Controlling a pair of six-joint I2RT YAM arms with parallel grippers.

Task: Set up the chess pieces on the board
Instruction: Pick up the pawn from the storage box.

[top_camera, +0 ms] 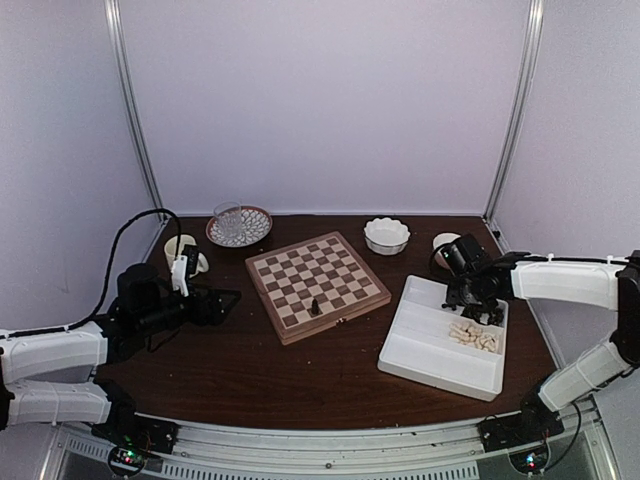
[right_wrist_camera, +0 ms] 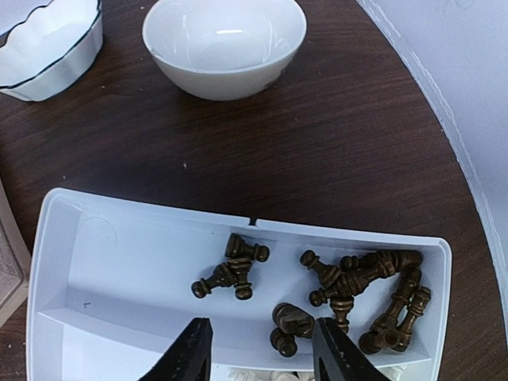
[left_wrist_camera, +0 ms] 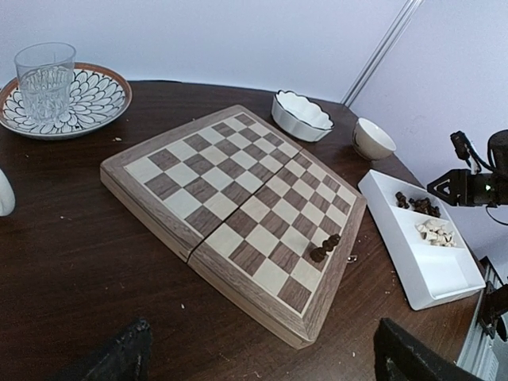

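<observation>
Pick-up step: right pincer (right_wrist_camera: 264,355), parted and empty, hangs over dark chess pieces (right_wrist_camera: 349,282) in the tray (right_wrist_camera: 103,270). Next: descend, close on one.

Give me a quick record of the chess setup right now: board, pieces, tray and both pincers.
board: centre of the table, nearly bare
lone dark piece: on the board, by its near edge
tray: white, divided, right of the board
dark pieces: lying jumbled in the tray's far compartment
pale pieces: heaped in the next compartment
right pincer: open, over the dark pieces
left pincer: open, left of the board, holding nothing
progress: setup hardly started
</observation>
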